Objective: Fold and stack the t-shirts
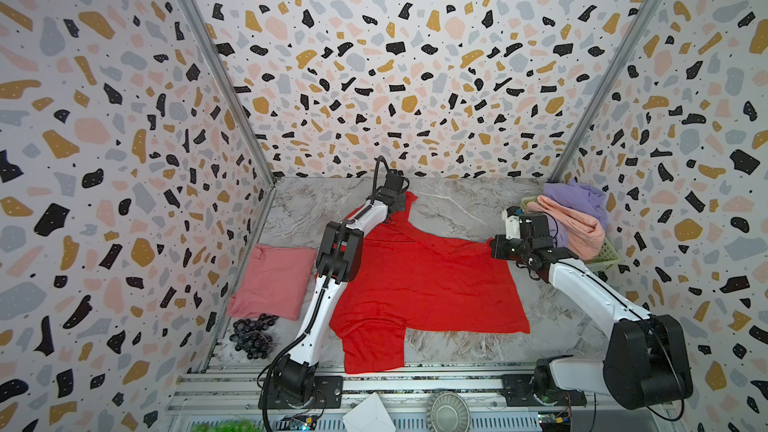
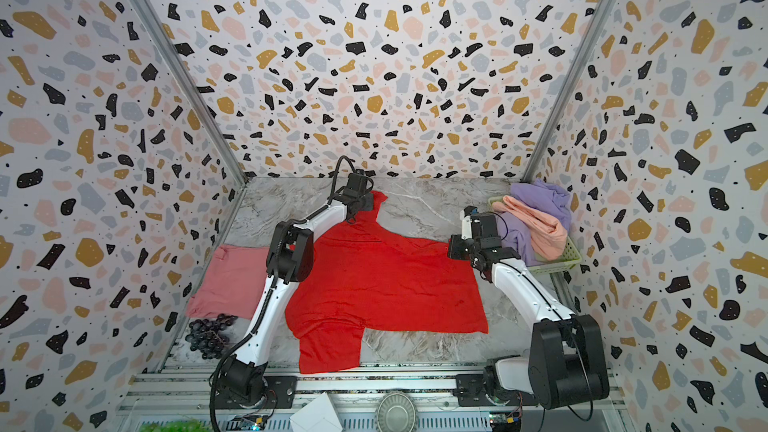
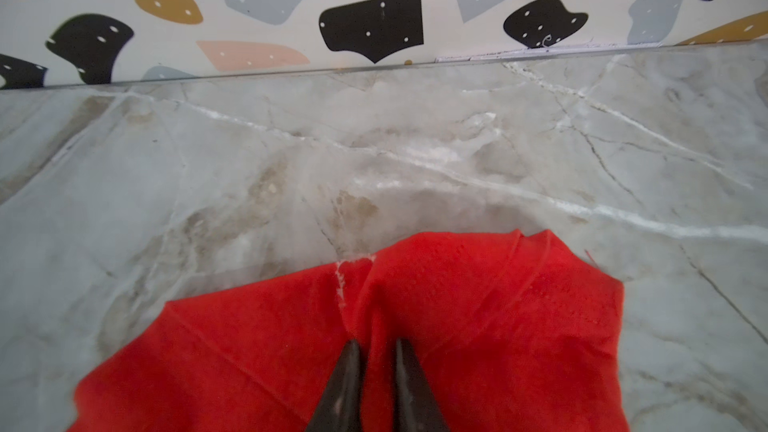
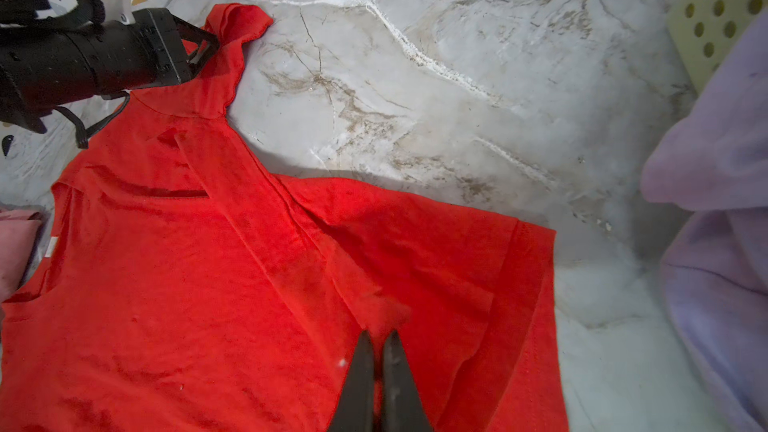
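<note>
The right pincer (image 4: 379, 336) is clenched on the red t-shirt (image 1: 424, 284), with a little peak of cloth caught between its tips at what looks like the far hem corner. The left pincer (image 3: 377, 347) is grasping the same shirt, nipped onto a raised ridge at the sleeve end close to the back wall. Between the two pincers the shirt lies spread on the desk (image 1: 457, 209), mostly flat, and its other sleeve trails toward the front rail, well away from both.

To my eye this is light, limp cloth with no stiffness. It will sag and swing from wherever it is held, and a thin pinch could slip out. Hemmed corners and seams look like the best places to hold, taking both layers together.

Just behind the right pincer, a peach t-shirt (image 1: 573, 226) and a lavender t-shirt (image 1: 577, 197) are heaped unfolded in the green basket (image 1: 604, 257). Well apart from the left pincer, on its arm's outer side, lies a folded pink t-shirt (image 1: 274, 280), with a bunch of grapes (image 1: 253, 336) beside it.
</note>
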`<action>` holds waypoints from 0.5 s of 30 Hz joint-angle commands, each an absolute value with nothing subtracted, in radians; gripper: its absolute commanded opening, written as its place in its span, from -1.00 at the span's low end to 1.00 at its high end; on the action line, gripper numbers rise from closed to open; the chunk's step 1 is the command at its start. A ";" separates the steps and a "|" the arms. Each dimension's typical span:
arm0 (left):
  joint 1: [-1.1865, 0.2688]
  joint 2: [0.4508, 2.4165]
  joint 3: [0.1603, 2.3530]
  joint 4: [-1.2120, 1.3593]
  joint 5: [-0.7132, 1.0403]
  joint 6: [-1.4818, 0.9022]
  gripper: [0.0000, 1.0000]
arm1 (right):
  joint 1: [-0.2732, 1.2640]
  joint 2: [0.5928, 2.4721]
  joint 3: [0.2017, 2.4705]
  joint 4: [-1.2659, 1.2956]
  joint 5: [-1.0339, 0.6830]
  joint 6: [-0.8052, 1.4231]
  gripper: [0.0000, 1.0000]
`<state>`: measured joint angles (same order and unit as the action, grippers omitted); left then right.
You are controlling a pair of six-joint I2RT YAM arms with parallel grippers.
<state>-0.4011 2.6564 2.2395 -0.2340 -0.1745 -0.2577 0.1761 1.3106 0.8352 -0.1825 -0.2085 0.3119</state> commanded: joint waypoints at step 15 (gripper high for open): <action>-0.300 2.542 2.031 -0.119 0.168 -0.356 -0.98 | 0.152 1.320 0.873 -0.107 -0.188 0.310 -1.00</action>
<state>-0.3141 2.5759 2.0731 -0.1135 0.1017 -0.3344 0.1577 1.3231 0.8368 -0.1253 -0.1898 0.3122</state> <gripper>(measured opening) 0.050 0.057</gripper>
